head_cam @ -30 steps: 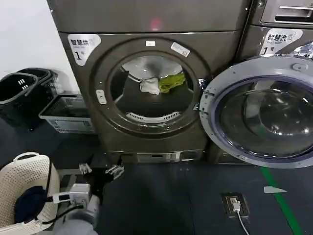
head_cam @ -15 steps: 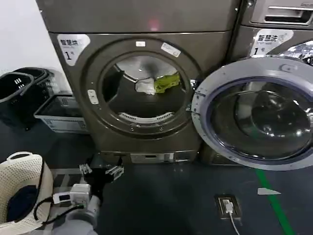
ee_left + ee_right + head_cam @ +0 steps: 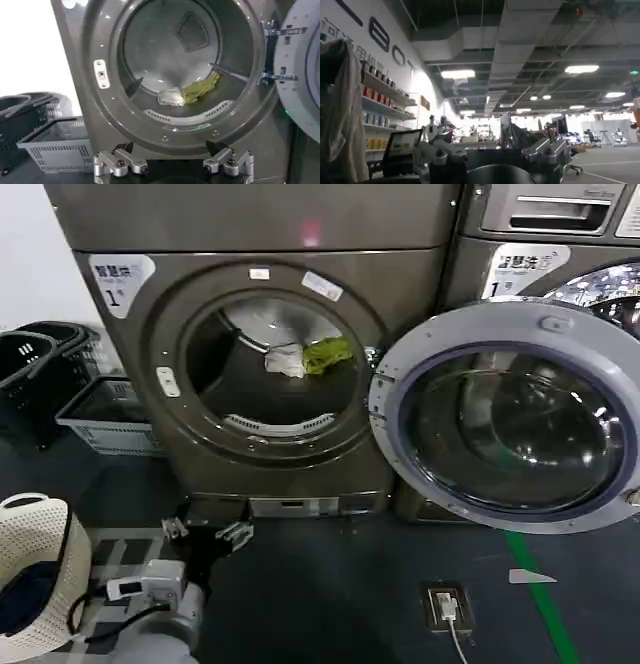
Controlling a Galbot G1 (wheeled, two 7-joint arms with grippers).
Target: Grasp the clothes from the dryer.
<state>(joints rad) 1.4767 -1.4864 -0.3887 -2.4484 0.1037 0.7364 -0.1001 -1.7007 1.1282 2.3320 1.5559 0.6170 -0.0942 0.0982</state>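
The dryer [image 3: 270,234] stands ahead with its round door [image 3: 510,419] swung open to the right. Inside the drum lie the clothes: a white piece [image 3: 285,361] and a yellow-green piece [image 3: 327,354] touching side by side. In the left wrist view the white piece [image 3: 171,97] and the yellow-green piece [image 3: 200,89] rest at the drum's bottom, past the lint grille. My left gripper [image 3: 207,531] hangs low before the dryer's base, open and empty [image 3: 170,150], well short of the porthole. My right gripper [image 3: 492,142] points away into the room, open and empty.
A second machine [image 3: 560,234] stands to the right behind the open door. Black baskets [image 3: 30,354] and a grey crate [image 3: 105,419] sit at the left. A white hamper [image 3: 35,554] holds a dark garment [image 3: 15,599]. A floor socket [image 3: 445,604] and green line [image 3: 540,604] mark the floor.
The dryer, baskets and hamper have slid leftwards in the head view, and more of the open door shows. My left gripper keeps its place in the view, still open.
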